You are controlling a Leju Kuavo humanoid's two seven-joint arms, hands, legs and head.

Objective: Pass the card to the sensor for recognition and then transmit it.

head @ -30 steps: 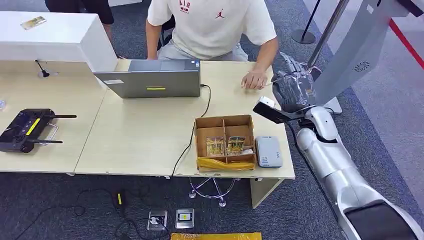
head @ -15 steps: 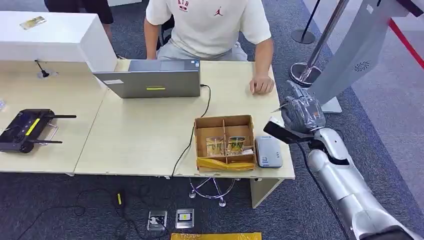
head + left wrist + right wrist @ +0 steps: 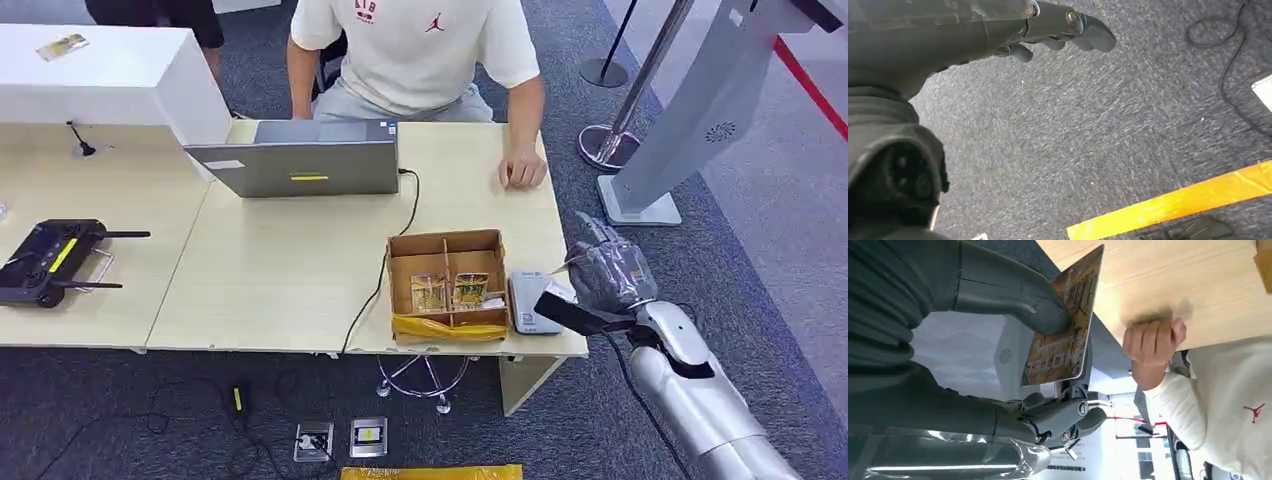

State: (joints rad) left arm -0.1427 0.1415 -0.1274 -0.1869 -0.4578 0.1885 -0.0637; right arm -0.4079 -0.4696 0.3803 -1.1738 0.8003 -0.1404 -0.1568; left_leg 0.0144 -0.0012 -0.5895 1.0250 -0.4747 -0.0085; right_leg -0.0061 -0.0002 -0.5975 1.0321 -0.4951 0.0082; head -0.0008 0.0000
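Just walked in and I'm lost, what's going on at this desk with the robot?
The robot's right hand pinches a card between thumb and fingers, holding it beside the desk's right end, close to the grey card reader next to the cardboard box of cards. Its left hand hangs over the carpet, holding nothing. A person in a white shirt sits across the desk behind a laptop, one fist resting on the tabletop.
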